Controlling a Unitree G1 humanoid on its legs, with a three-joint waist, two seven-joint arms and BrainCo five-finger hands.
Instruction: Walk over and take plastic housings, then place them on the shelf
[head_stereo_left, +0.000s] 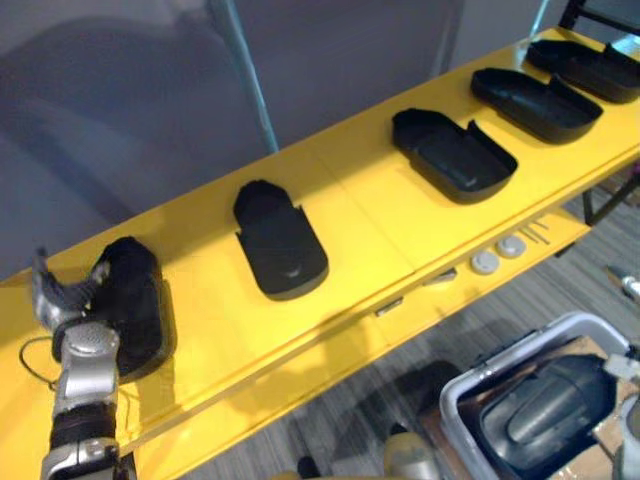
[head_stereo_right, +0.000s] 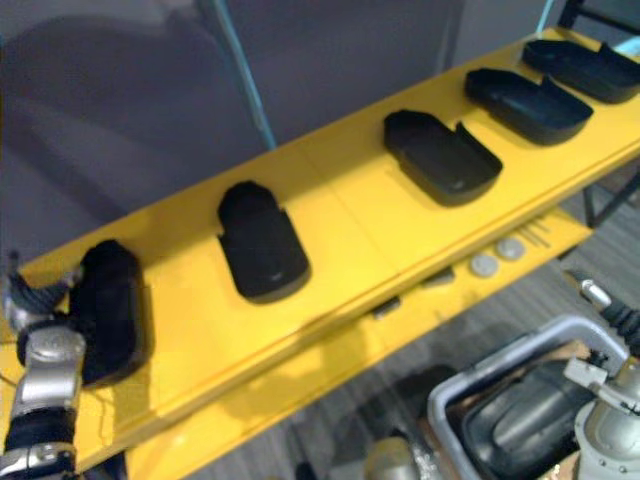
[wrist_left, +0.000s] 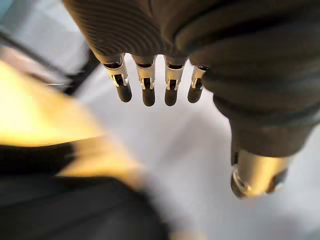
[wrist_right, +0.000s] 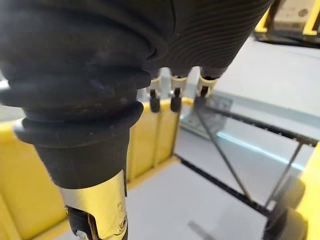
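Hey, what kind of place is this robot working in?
Probably a factory or workshop parts station: a long yellow shelf carries a row of black plastic housings, and a grey plastic bin below holds more.

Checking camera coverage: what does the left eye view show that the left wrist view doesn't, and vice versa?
Left eye view: four more housings along the yellow shelf, plus a grey bin below. Left wrist view: the left hand up close, fingers straight, holding nothing. Both: that hand, the shelf and the black housing beside it.

Grey wall (head_stereo_left: 350, 60) behind; grey streaked carpet (head_stereo_left: 520, 300) below.
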